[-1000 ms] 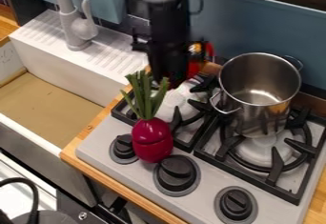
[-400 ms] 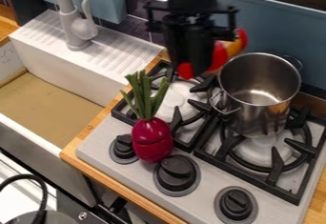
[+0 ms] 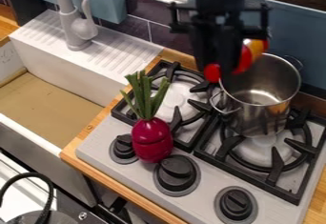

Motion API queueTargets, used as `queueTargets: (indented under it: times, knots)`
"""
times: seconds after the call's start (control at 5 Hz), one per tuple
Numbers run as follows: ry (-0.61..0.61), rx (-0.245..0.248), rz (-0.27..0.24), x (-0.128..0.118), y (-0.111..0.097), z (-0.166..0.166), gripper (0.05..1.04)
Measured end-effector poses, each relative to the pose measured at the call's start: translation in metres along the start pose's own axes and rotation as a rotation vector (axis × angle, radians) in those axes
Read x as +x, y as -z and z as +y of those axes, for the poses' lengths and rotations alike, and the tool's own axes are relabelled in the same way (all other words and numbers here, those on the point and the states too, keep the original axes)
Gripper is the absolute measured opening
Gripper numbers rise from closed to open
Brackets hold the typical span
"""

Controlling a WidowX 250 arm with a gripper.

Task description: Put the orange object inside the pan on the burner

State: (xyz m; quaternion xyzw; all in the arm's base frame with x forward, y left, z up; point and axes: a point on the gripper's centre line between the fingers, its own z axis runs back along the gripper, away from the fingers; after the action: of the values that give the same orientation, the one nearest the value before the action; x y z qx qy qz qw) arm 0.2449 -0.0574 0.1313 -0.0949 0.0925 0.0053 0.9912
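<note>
In the camera view, the one gripper (image 3: 221, 69) pinches one red-and-orange object (image 3: 244, 60) between its jaws, in the air by the pot's left rim. One pot (image 3: 258, 120) stands on the right of two burners (image 3: 264, 149), mouth up. A gap separates it from one beet (image 3: 151, 139), near the stove's (image 3: 96, 147) front-left edge, among three knobs (image 3: 176, 170).

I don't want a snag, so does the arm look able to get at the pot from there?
Probably yes. The pot has no lid and is open at the top, and the end effector hangs close by with the orange thing. Its clearance over the pot is hard to judge.
</note>
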Motion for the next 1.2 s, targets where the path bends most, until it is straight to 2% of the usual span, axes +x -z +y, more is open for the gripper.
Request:
queueTargets:
  times: [0.2, 0.4, 0.6, 0.8, 1.0, 1.2]
  knots:
    - [-0.031, 0.036, 0.062, 0.005, 0.012, -0.007, 0.237]
    - [-0.054, 0.048, 0.094, 0.006, 0.020, -0.008, 0.237]
    - [-0.080, 0.064, 0.099, 0.015, 0.026, -0.013, 0.237]
    - [-0.103, 0.058, 0.072, 0.022, 0.023, -0.013, 0.236]
    - [-0.114, 0.059, 0.068, 0.027, 0.022, -0.013, 0.277]
    - [-0.114, 0.066, 0.068, 0.027, 0.020, -0.012, 0.539]
